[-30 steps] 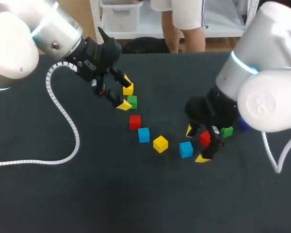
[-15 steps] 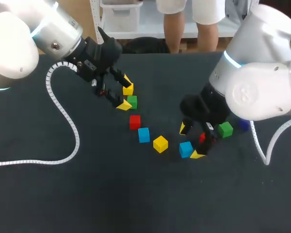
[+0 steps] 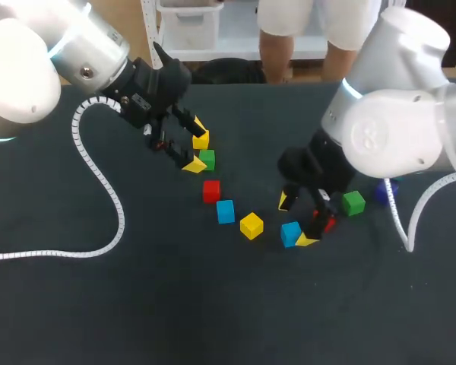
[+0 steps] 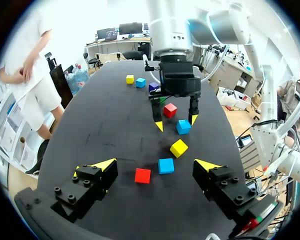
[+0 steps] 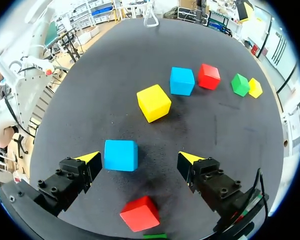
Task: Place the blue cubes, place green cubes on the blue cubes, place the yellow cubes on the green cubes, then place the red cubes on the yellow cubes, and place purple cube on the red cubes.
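Blue cube [image 5: 121,155]: plain, crisp-edged, nr right gripper [image 5: 138,156].

Blue cubes [image 3: 226,211], green [image 3: 207,159], yellow [image 3: 251,225], red [image 3: 211,191], purple [image 3: 383,190]: loose, unstacked.

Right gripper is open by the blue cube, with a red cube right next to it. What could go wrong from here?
1. The blue cube sits off-centre, close to one finger of the open right gripper. Closing may shove or twist it rather than clamp it squarely.
2. The red cube lies close under the gripper, so a descent could knock it aside.
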Controlling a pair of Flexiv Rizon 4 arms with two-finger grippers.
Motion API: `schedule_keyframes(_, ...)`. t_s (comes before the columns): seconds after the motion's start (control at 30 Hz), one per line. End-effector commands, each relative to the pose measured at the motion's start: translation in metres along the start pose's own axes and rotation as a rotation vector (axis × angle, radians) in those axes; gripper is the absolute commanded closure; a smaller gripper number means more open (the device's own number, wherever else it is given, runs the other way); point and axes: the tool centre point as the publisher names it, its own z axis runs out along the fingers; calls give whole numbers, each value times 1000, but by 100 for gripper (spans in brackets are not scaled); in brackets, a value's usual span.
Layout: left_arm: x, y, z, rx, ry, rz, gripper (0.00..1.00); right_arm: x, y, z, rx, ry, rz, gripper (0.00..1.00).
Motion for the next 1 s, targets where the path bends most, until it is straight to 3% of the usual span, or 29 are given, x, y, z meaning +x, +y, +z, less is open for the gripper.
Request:
schedule_keyframes(0.03, 0, 1, 0, 1, 3, 0, 0, 0, -2, 3, -6, -2, -2, 0)
schedule_keyframes(0.1, 0, 1, 0, 1, 3, 0, 0, 0, -1, 5, -10, 0, -3, 0)
schedule_keyframes(0.13, 0, 1, 0, 1, 3, 0, 0, 0, -1, 5, -10, 1, -3, 11)
schedule_keyframes(0.17, 0, 1, 0, 1, 3, 0, 0, 0, -1, 5, -10, 1, -4, 51)
schedule_keyframes(0.2, 0, 1, 0, 1, 3, 0, 0, 0, -1, 5, -9, 0, -3, 56)
schedule_keyframes(0.3, 0, 1, 0, 1, 3, 0, 0, 0, 0, 5, -6, 1, -3, 85)
schedule_keyframes(0.4, 0, 1, 0, 1, 3, 0, 0, 0, 1, 4, -4, 2, -2, 100)
schedule_keyframes(0.77, 0, 1, 0, 1, 3, 0, 0, -1, 6, 6, -2, 3, 24, 100)
schedule_keyframes(1.0, 0, 1, 0, 1, 3, 0, 0, -1, 12, 1, -36, 0, 228, 100)
